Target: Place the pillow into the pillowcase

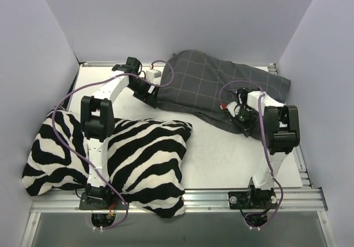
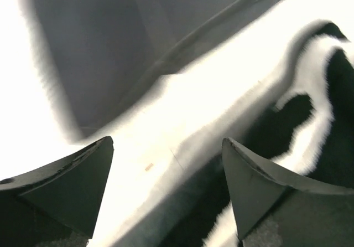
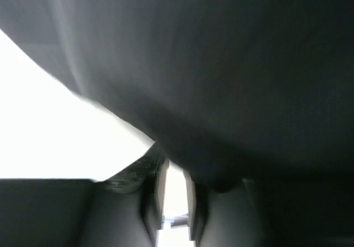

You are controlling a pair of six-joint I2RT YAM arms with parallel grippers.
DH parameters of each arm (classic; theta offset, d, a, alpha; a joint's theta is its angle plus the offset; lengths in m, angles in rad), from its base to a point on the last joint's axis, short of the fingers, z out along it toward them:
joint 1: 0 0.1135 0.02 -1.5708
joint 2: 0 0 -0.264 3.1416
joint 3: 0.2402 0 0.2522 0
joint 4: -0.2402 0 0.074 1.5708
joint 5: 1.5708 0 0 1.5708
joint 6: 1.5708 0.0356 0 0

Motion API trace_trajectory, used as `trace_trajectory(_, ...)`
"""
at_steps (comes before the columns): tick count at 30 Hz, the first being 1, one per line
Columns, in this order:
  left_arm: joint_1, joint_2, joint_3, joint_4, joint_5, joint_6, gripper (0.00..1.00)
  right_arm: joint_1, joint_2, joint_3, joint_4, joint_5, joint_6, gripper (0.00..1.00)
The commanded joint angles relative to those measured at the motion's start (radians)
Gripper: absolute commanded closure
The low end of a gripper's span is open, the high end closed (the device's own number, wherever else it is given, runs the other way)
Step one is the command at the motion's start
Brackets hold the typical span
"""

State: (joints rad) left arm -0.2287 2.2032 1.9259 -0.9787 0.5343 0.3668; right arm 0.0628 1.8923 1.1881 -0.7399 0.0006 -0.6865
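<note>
**Item: pillowcase** (image 1: 215, 86). Dark grey fabric with a thin light check. It is laid on the table (image 1: 215, 158) at about 1 o'clock from the table's middle. The long axis runs roughly from 10 o'clock to 4 o'clock. The body looks flat rather than plump.

**Item: pillow.** It is the black-and-white striped cushion. It is still outside the case.

**Item: left gripper** (image 2: 166, 144). It is placed at the 9 o'clock end of the case, just beside its short edge. The jaws are spread wide and nothing is held between them. In the wrist view the grey edge lies ahead at 11 o'clock, across a strip of bare table.

**Item: right gripper** (image 1: 240, 119). It is set against the near long edge of the case, toward the 4 o'clock end. The wrist view is filled with dark cloth draped over the fingers, so it cannot be told whether the cloth is pinched or merely lying on them.

**Item: zebra cushion** (image 1: 144, 153). It lies at 8 o'clock beneath the left arm, apart from the case, and is the pillow to be put into it.

**Relation noted.** One arm is stationed at each end of the long axis, and the right is in closer contact with the cloth. Any closing or tugging of the opening is judged to be along that axis. Which end is the open one cannot be told.
</note>
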Motion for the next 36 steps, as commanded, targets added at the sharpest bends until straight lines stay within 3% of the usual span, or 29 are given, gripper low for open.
trace_trajectory(1, -0.001, 0.078, 0.083, 0.046, -0.061, -0.038, 0.14, -0.047, 0.042, 0.125, 0.028, 0.075, 0.058, 0.77)
trace_trajectory(2, -0.003, 0.090, 0.102, 0.046, -0.078, -0.045, 0.16, -0.053, 0.037, 0.149, 0.017, 0.073, 0.045, 0.68)
trace_trajectory(5, 0.000, 0.086, 0.104, 0.052, -0.097, -0.037, 0.23, -0.060, -0.028, 0.096, -0.010, 0.070, 0.009, 0.52)
trace_trajectory(8, 0.020, -0.025, 0.029, 0.144, -0.001, -0.020, 0.23, -0.125, -0.143, 0.032, -0.041, 0.053, -0.034, 0.48)
trace_trajectory(14, -0.021, -0.111, 0.025, 0.138, 0.023, 0.098, 0.12, -0.316, -0.280, 0.126, -0.161, -0.171, 0.027, 0.46)
trace_trajectory(22, -0.138, 0.070, 0.135, 0.135, -0.011, 0.098, 0.21, -0.385, -0.027, 0.376, -0.112, -0.192, 0.237, 0.57)
trace_trajectory(26, -0.156, 0.173, 0.186, 0.068, -0.071, 0.106, 0.38, -0.388, 0.088, 0.403, -0.085, -0.171, 0.297, 0.63)
trace_trajectory(27, -0.155, 0.193, 0.180, 0.054, -0.088, 0.112, 0.46, -0.388, 0.129, 0.395, -0.070, -0.130, 0.297, 0.64)
trace_trajectory(31, -0.113, 0.184, 0.098, 0.011, -0.144, 0.135, 0.66, -0.394, 0.192, 0.338, -0.061, -0.053, 0.266, 0.66)
trace_trajectory(36, -0.015, 0.090, -0.098, -0.014, -0.209, 0.193, 0.74, -0.403, 0.136, 0.271, -0.042, -0.062, 0.249, 0.59)
